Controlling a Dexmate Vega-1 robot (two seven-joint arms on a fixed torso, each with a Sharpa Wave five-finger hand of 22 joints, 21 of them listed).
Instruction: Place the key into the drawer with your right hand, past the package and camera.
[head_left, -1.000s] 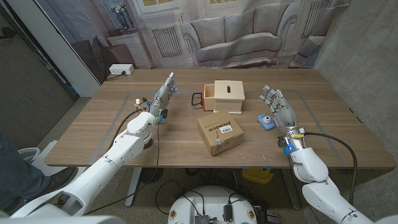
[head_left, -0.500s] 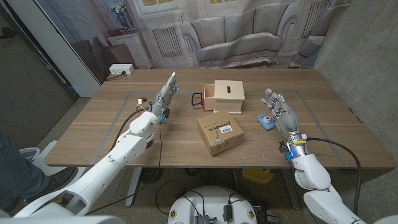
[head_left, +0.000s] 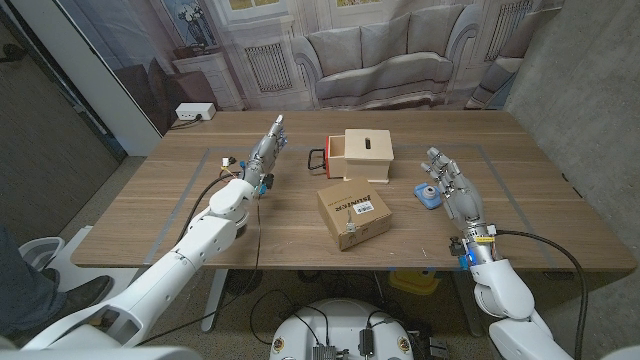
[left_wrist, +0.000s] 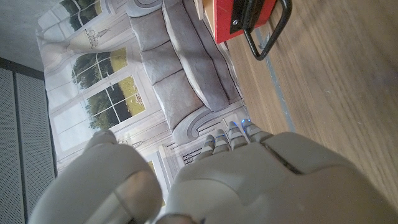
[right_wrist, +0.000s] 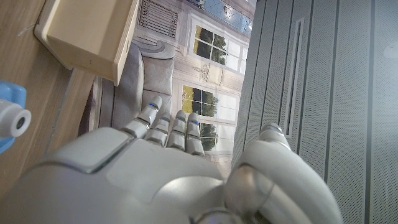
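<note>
The drawer box (head_left: 362, 155) sits at frame center. The package (head_left: 353, 214) lies just below it. The camera (head_left: 428, 193) lies to their right.

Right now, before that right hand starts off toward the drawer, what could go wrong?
The blue camera sits right beside the right hand, so a sweep inward could knock it. The red drawer sticks out of the wooden box on the side away from that hand, so the arm would likely have to cross the cardboard package and might shove it.
</note>
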